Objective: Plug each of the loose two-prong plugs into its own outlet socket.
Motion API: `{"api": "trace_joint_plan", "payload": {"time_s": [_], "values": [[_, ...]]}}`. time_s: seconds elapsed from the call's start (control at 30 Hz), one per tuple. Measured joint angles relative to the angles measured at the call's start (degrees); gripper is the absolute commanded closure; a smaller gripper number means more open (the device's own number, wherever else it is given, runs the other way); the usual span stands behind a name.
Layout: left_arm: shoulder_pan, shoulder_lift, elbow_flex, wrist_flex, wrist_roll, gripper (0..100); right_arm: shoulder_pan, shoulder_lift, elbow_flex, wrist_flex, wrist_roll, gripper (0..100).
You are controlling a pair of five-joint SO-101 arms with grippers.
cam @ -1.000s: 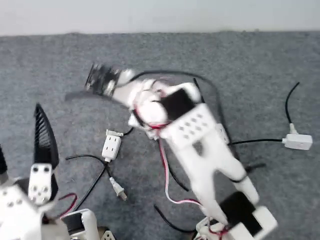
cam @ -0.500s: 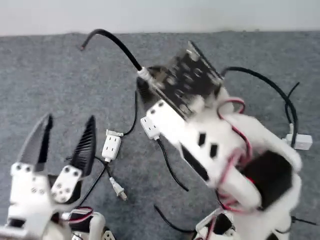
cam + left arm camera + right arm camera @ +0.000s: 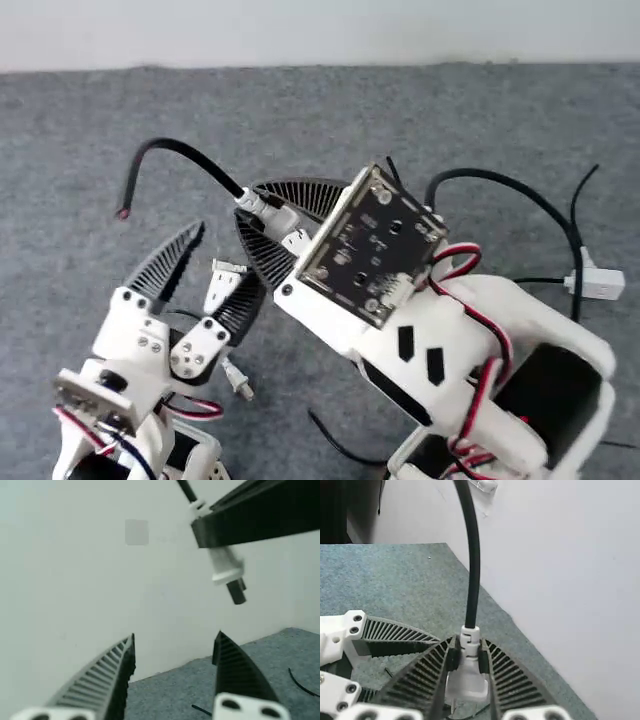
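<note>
Probably light and rigid, with smooth, slippery plastic and a springy cord (image 3: 472,555) pulling sideways; best gripped on the flat sides of the plug (image 3: 466,680) body. Sits pinched between the right gripper (image 3: 469,646) jaws, well clear above the table (image 3: 520,120). Hangs above and beyond the spread, empty left gripper (image 3: 175,639) jaws, not touching them.

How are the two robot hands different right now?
The left gripper has its fingers spread wide apart, but the right gripper has its fingers squeezed together. The left gripper holds nothing, while the right gripper pinches a white plug with a black cord rising from it. Both have black ribbed fingers on white bodies.
</note>
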Motion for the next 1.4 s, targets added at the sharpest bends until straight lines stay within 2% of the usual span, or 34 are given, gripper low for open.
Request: {"api": "trace_joint_plan", "payload": {"time_s": [0.27,0.77,1.07,1.4], "values": [[5.5,0.0,-3.9,4.1,0.0,75,0.0,3.8,0.0,0.0,0.0,98.9],[5.5,0.0,-6.5,4.3,-2.4,76,-5.3,3.8,0.0,6.9,0.0,98.9],[-3.3,0.0,-3.4,3.5,-2.4,75,-5.1,3.5,0.0,8.0,-0.1,98.9],[-4.9,0.0,-1.6,1.9,-2.4,75,-5.1,0.1,0.0,12.0,-0.1,98.9]]}}
